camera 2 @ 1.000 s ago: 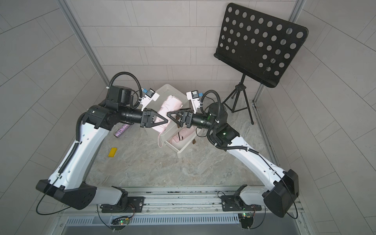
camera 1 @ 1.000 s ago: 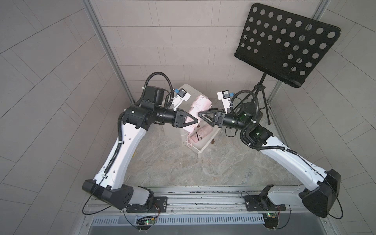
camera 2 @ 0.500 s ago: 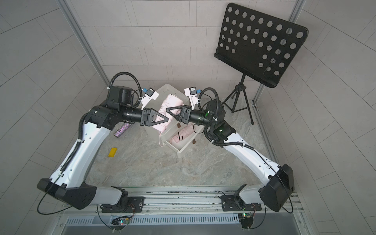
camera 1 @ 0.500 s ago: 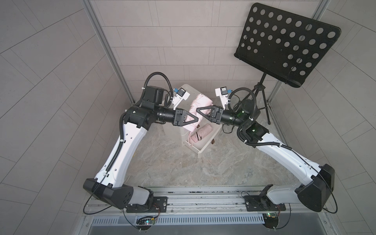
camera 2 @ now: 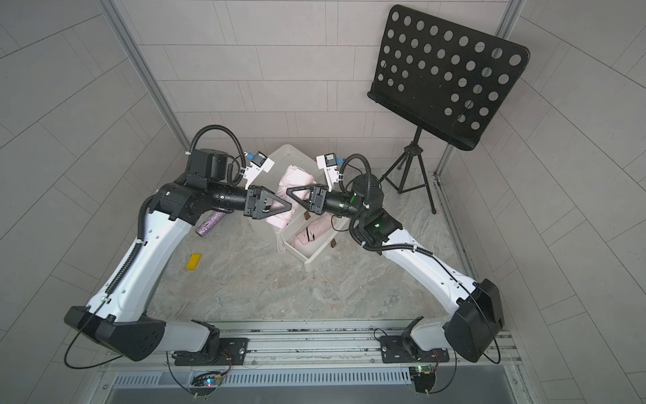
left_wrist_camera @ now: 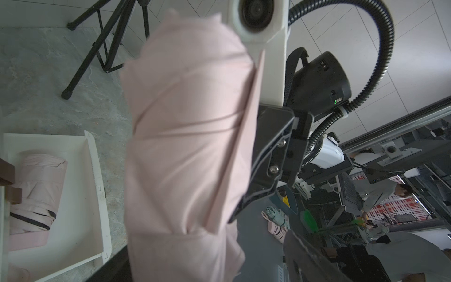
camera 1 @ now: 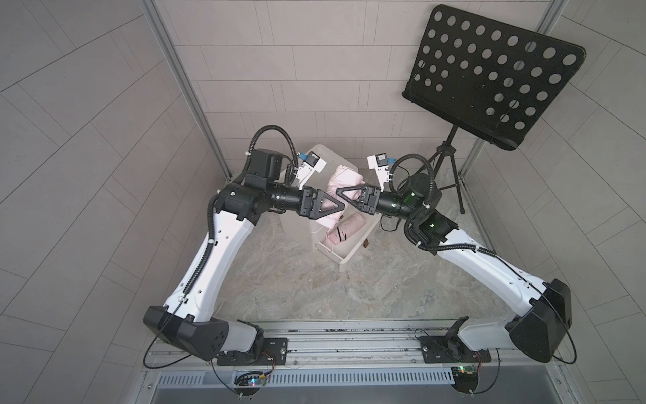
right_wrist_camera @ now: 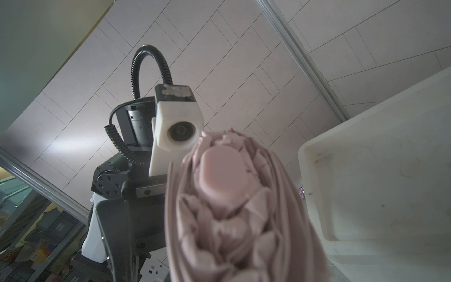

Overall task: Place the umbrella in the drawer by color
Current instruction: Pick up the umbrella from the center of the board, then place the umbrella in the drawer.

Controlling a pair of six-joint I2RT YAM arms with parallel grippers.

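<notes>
**A:** What are the grippers doing?

**B:** The right gripper (camera 1: 344, 194) is pinching a folded pink umbrella (camera 1: 344, 176). In the left wrist view, one of its black fingers (left_wrist_camera: 266, 156) lies flat against the fabric. The left gripper (camera 1: 336, 206) meets it nose to nose, tips almost touching. Its jaws stand spread on either side of the umbrella, with a gap showing.

**A:** So where is the umbrella?

**B:** In the air between the two arms, tilted, above the back of an open white drawer (camera 1: 351, 257). Only the right gripper carries it. A thin white cord (camera 1: 328, 242) hangs below its lower end. Its capped end fills the right wrist view, blurred by closeness.

**A:** What is in the drawer?

**B:** A second umbrella (camera 1: 349, 226), also pink, with a black strap, lying along the drawer's length.

**A:** And around that?

**B:** The drawer sticks out of a white cabinet (camera 1: 323, 154) near the back wall, on a marbled grey surface (camera 1: 349, 290). In a top view, a glittery purple tube (camera 2: 209, 225) lies partly under the left arm. A small yellow item (camera 2: 193, 261) lies nearer the robot's base. On the right arm's side, a black music stand (camera 1: 489, 70) rises on a tripod. Both arms are white with black joints and reach in from a rail (camera 1: 349, 344) at the front.
</notes>
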